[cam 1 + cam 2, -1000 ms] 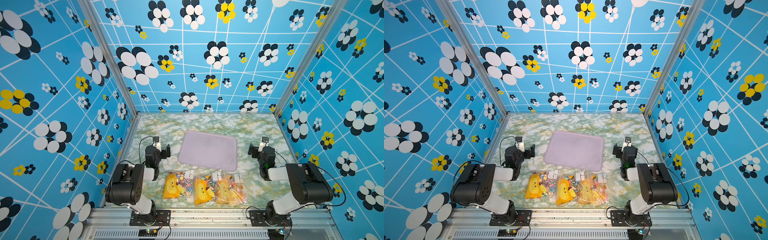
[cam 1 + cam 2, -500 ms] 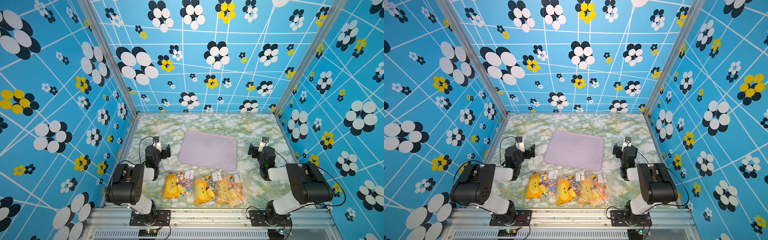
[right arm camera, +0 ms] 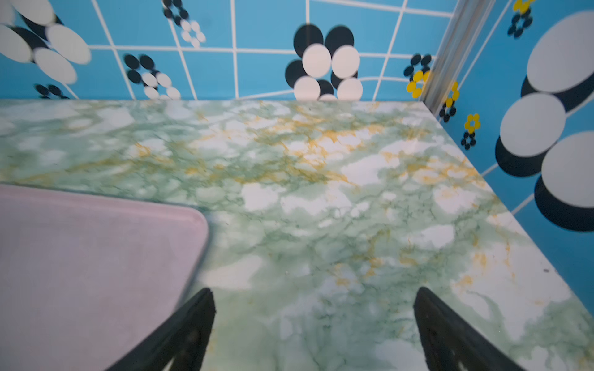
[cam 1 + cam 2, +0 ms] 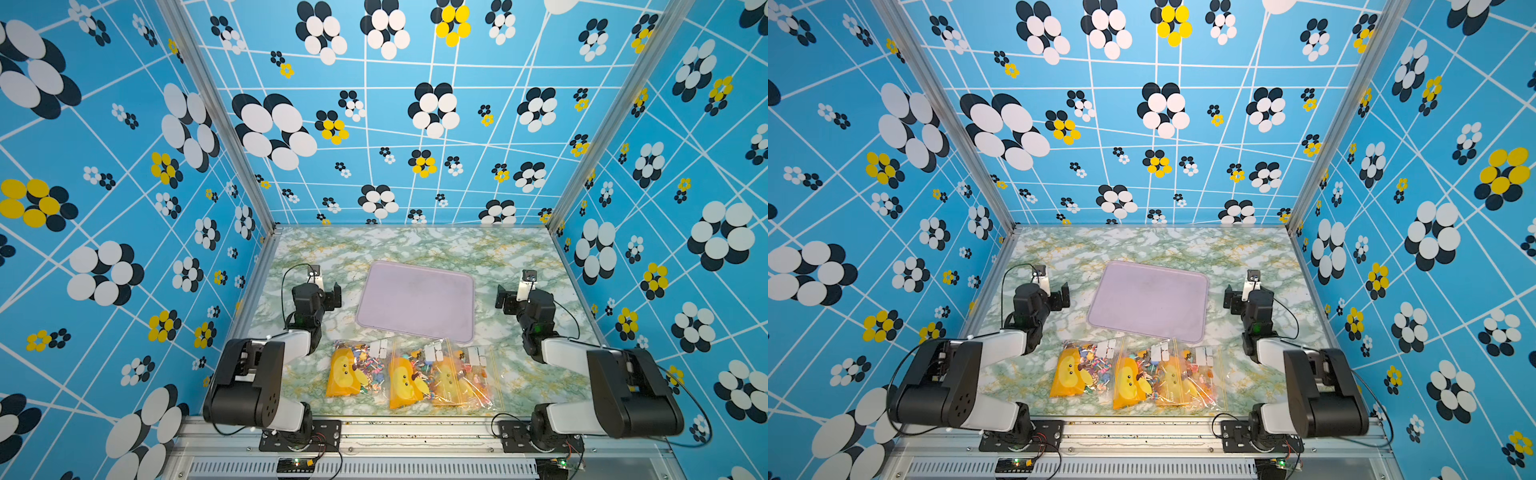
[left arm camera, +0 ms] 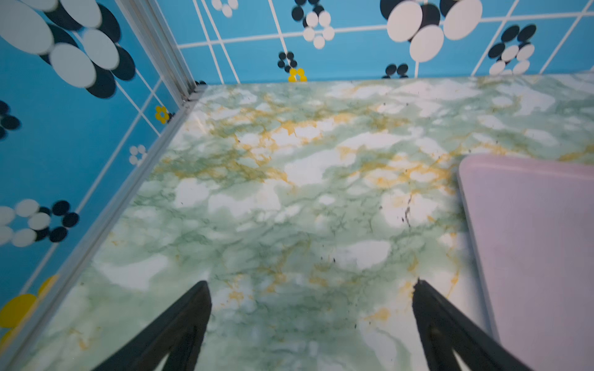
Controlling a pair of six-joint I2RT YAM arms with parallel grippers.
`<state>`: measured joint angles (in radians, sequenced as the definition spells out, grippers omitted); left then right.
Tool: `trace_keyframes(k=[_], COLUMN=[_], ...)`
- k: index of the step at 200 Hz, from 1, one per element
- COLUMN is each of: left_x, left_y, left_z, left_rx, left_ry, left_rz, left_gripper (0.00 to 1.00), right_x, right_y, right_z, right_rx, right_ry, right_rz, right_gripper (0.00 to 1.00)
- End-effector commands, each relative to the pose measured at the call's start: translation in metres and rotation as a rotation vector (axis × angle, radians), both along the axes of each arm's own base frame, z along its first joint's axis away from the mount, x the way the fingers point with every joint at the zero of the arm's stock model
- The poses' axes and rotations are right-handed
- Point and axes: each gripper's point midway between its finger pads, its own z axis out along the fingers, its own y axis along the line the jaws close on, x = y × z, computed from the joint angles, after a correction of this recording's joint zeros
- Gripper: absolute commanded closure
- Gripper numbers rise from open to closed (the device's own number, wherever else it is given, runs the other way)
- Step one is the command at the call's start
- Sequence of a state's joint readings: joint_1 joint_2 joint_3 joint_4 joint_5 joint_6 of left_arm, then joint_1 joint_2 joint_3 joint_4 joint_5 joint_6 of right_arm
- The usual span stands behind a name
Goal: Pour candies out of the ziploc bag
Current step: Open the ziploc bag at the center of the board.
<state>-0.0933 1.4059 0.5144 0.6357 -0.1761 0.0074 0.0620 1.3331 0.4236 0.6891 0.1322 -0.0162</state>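
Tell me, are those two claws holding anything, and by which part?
Nothing is held. The left gripper and right gripper stand open and empty over the tabletop, either side of the lilac tray; the ziploc bags of candies lie untouched.

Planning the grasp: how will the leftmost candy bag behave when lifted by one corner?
The bag looks like thin clear film, so it will probably sag and fold rather than stay flat. The loose candies inside would likely slide to the lowest corner, shifting the weight.
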Motion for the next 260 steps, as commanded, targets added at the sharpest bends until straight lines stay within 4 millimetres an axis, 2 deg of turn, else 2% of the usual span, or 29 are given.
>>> trace_keyframes(k=[1, 13, 14, 19, 25, 35, 42, 53, 72, 84, 96, 108, 122, 140, 153, 192, 225, 241, 260], left_x=[-0.008, -0.015, -0.016, -0.019, -0.023, -0.032, -0.04, -0.052, -0.074, -0.088, -0.102, -0.115, -0.128, -0.142, -0.149, -0.164, -0.172, -0.175, -0.179], left_y=[0.002, -0.004, -0.006, -0.01, -0.018, -0.033, -0.042, -0.053, -0.073, -0.088, -0.102, -0.117, -0.13, -0.144, -0.157, -0.18, -0.193, -0.203, -0.213], left_z=[0.068, 0.098, 0.101, 0.106, 0.113, 0.123, 0.128, 0.133, 0.135, 0.132, 0.125, 0.114, 0.099, 0.08, 0.066, 0.026, 0.003, -0.004, -0.015], left_rx=[0.002, -0.053, -0.058, -0.074, -0.088, -0.081, -0.066, -0.051, -0.074, -0.109, -0.166, -0.227, -0.288, -0.368, -0.402, -0.35, -0.383, -0.372, -0.344], left_ry=[-0.132, -0.185, -0.189, -0.172, -0.155, -0.13, -0.116, -0.079, -0.007, 0.025, 0.058, 0.101, 0.164, 0.244, 0.295, 0.436, 0.511, 0.542, 0.588], left_rz=[0.076, 0.084, 0.08, 0.07, 0.05, 0.019, 0.018, 0.013, -0.036, -0.095, -0.157, -0.223, -0.275, -0.321, -0.357, -0.385, -0.404, -0.421, -0.441], left_gripper=[0.01, 0.01, 0.01, 0.01, 0.01, 0.01, 0.0, 0.01, 0.01, 0.0, 0.01, 0.03, 0.07, 0.11, 0.13, 0.19, 0.31, 0.32, 0.33], right_x=[0.002, -0.001, -0.002, -0.007, -0.012, -0.028, -0.036, -0.045, -0.07, -0.087, -0.108, -0.126, -0.138, -0.146, -0.15, -0.159, -0.16, -0.16, -0.161], right_y=[0.031, 0.046, 0.053, 0.065, 0.067, 0.061, 0.068, 0.107, 0.164, 0.197, 0.225, 0.242, 0.248, 0.251, 0.253, 0.257, 0.251, 0.253, 0.26], right_z=[0.052, 0.078, 0.079, 0.089, 0.096, 0.088, 0.081, 0.09, 0.09, 0.092, 0.09, 0.078, 0.053, 0.032, 0.021, 0.007, -0.006, -0.006, -0.008], right_rx=[0.043, 0.073, 0.077, 0.141, 0.258, 0.499, 0.596, 0.708, 0.915, 1.017, 1.034, 0.964, 0.827, 0.736, 0.713, 0.639, 0.603, 0.609, 0.597], right_ry=[-0.03, -0.041, -0.035, -0.023, 0.013, 0.128, 0.162, 0.174, 0.352, 0.396, 0.445, 0.517, 0.596, 0.672, 0.72, 0.797, 0.83, 0.823, 0.82], right_rz=[0.142, 0.199, 0.215, 0.242, 0.22, 0.101, 0.102, 0.327, 0.59, 0.734, 0.836, 0.863, 0.798, 0.747, 0.73, 0.715, 0.661, 0.655, 0.661], right_gripper=[0.01, 0.01, 0.01, 0.01, 0.01, 0.01, 0.01, 0.01, 0.01, 0.01, 0.03, 0.04, 0.03, 0.03, 0.1, 0.34, 0.51, 0.58, 0.59])
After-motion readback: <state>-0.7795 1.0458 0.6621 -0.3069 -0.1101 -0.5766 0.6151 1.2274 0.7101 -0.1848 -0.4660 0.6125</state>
